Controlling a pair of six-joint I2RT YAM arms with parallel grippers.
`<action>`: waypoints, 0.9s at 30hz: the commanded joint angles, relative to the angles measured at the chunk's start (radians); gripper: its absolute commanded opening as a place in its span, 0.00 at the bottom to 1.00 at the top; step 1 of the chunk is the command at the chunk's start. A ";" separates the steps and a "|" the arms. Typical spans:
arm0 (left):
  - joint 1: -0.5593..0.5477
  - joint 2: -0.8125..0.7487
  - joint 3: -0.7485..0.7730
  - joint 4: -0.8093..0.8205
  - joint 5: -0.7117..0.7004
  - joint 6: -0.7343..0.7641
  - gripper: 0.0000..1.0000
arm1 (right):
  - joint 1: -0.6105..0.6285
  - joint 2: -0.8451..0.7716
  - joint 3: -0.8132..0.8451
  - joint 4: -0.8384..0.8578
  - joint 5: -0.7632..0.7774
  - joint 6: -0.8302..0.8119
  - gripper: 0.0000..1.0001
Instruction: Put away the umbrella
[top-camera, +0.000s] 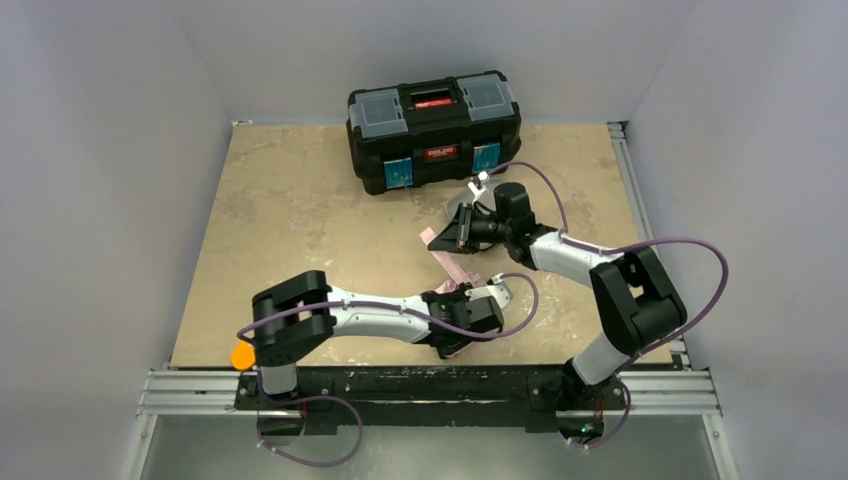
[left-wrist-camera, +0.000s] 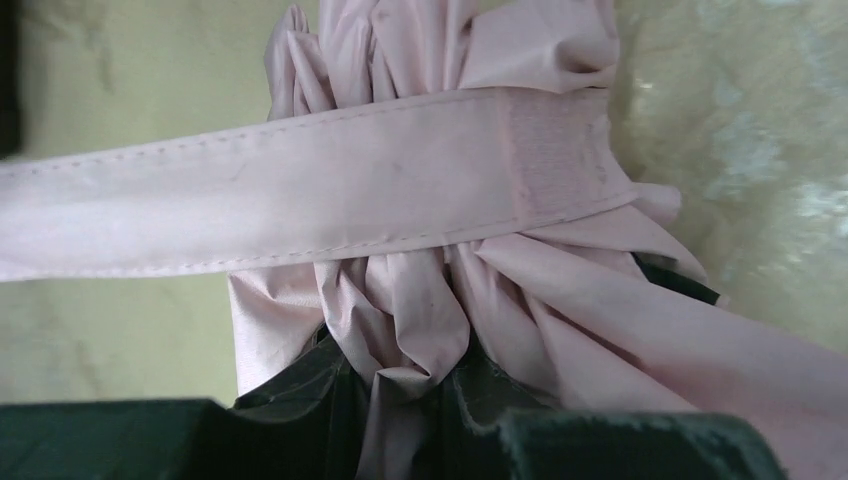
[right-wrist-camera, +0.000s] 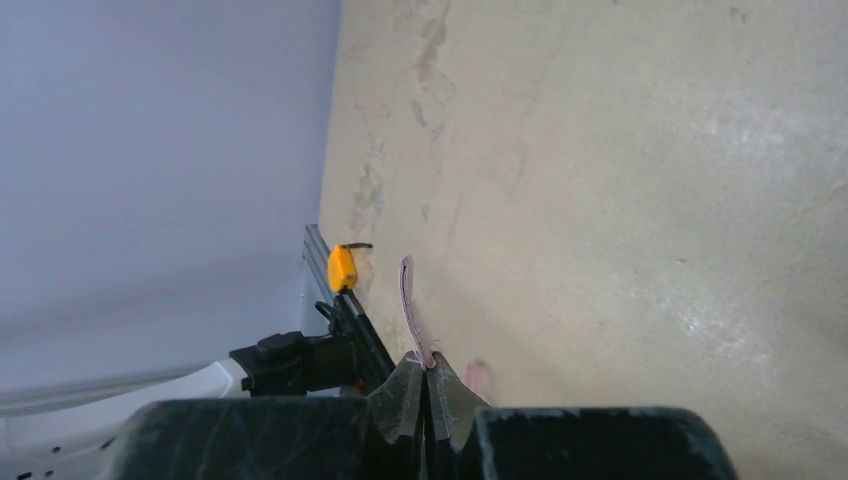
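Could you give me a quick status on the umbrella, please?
Left gripper shut on umbrella. Right gripper shut on its strap, drawn across the bunched fabric. Closed toolbox beyond, not obstructing.

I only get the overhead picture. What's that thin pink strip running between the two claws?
Observer: It's the umbrella's strap. The right wrist view shows the right gripper pinching its end between closed fingers.
Operator: And the other claw?
Observer: In the left wrist view, the bunched pink umbrella fabric sits between the fingers of the left gripper.
Operator: Is the strap round that bundle?
Observer: It lies across the bundle. A rough fastening patch on it faces the camera.
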 joint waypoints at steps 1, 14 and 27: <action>-0.058 0.069 0.103 -0.059 -0.275 0.218 0.00 | 0.006 -0.066 0.100 -0.128 -0.017 -0.051 0.00; -0.222 0.425 0.240 -0.068 -0.572 0.345 0.00 | 0.029 0.074 -0.113 0.006 0.001 0.016 0.00; -0.241 0.494 0.349 -0.381 -0.381 0.117 0.35 | 0.042 0.206 -0.504 0.435 0.089 0.094 0.00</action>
